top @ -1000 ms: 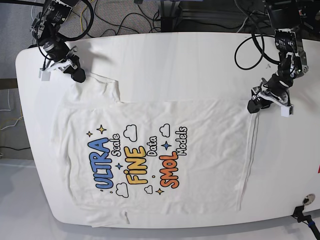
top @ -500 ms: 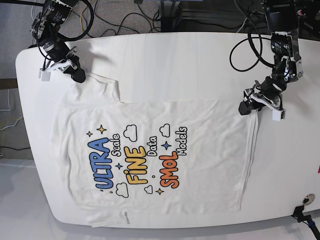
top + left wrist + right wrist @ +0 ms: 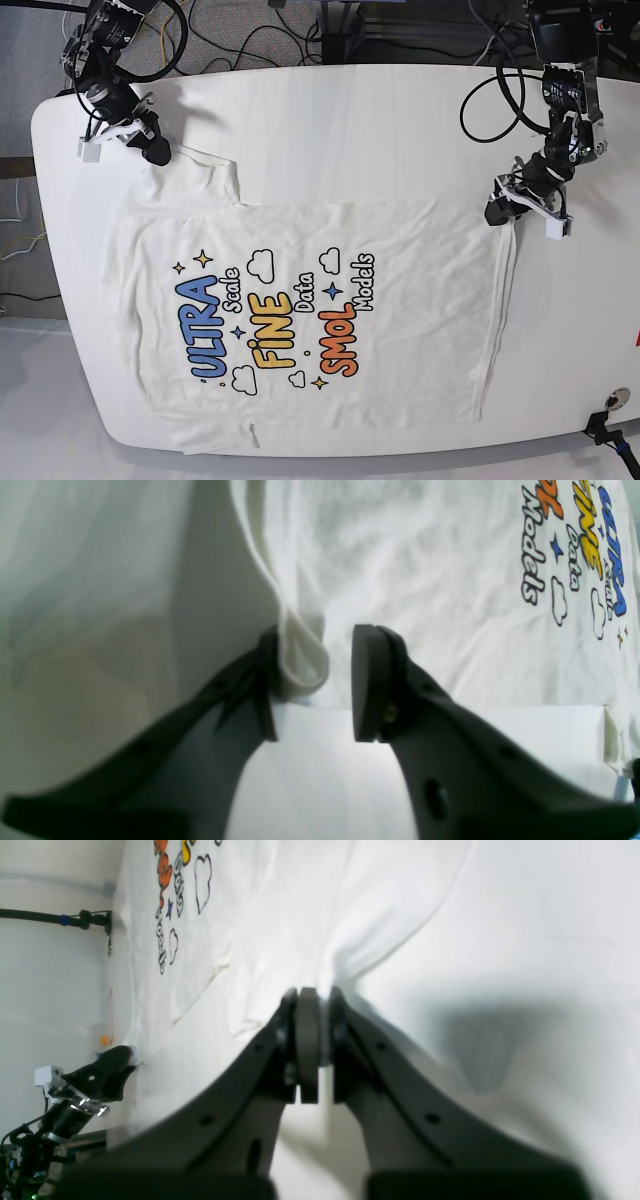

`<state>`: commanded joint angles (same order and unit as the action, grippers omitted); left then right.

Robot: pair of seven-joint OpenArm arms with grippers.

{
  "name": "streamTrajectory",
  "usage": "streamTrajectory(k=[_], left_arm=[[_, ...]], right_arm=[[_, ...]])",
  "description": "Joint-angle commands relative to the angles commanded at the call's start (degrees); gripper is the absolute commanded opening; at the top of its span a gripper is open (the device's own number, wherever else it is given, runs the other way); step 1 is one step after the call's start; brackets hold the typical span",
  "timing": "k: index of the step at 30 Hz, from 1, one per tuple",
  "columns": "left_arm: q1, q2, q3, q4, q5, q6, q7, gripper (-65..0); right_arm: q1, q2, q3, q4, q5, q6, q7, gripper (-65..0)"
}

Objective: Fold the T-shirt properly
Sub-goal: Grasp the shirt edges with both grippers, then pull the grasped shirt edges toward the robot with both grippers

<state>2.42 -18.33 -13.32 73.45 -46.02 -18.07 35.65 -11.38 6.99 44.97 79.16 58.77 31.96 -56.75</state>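
Tabletop: a large white tabletop with rounded corners (image 3: 350,110) fills most of the base view, with grey floor and dark cables beyond its far edge.

T-shirt: a large white short-sleeved cotton T-shirt (image 3: 330,370) lies spread flat on the tabletop, print side up. Its body takes up the middle and near part of the surface. One sleeve reaches toward the upper left corner of the base view. The hem edge runs down the right side, doubled into a narrow fold.

Print: the blue, yellow and orange lettering "ULTRA FINE SMOL" (image 3: 270,330) sits in the middle of the shirt, tilted, with small cloud outlines and stars around it. Smaller black words "Scale", "Data" and "Models" stand beside the large ones.

Left arm: the dark left end effector (image 3: 503,208) is at the right of the base view, at the top corner of the shirt's folded hem edge. In its wrist view (image 3: 312,685) the two fingers stand spread. A rolled lip of white cloth lies against the inner face of one finger, and the other finger is apart from the cloth.

Right arm: the dark right end effector (image 3: 153,150) is at the upper left of the base view, at the sleeve's tip. In its wrist view (image 3: 314,1040) the fingers are pressed together, pinching a bunched bit of the T-shirt's white cloth.
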Motion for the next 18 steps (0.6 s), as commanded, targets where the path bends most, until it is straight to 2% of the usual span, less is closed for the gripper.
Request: streamTrajectory(k=[2, 11, 18], left_arm=[[-0.09, -0.09, 0.00, 0.00, 0.00, 0.00, -0.09, -64.5], [-1.49, -0.35, -0.09, 0.62, -0.26, 0.00, 0.18, -65.0], [2.46, -0.35, -0.18, 7.12, -0.26, 0.00, 0.35, -65.0]], right_arm=[[0.00, 0.00, 0.00, 0.00, 0.00, 0.00, 0.00, -65.0], [0.00, 0.00, 0.00, 0.00, 0.00, 0.00, 0.00, -65.0], [-1.58, 0.00, 0.09, 2.55, 0.26, 0.00, -0.09, -65.0]])
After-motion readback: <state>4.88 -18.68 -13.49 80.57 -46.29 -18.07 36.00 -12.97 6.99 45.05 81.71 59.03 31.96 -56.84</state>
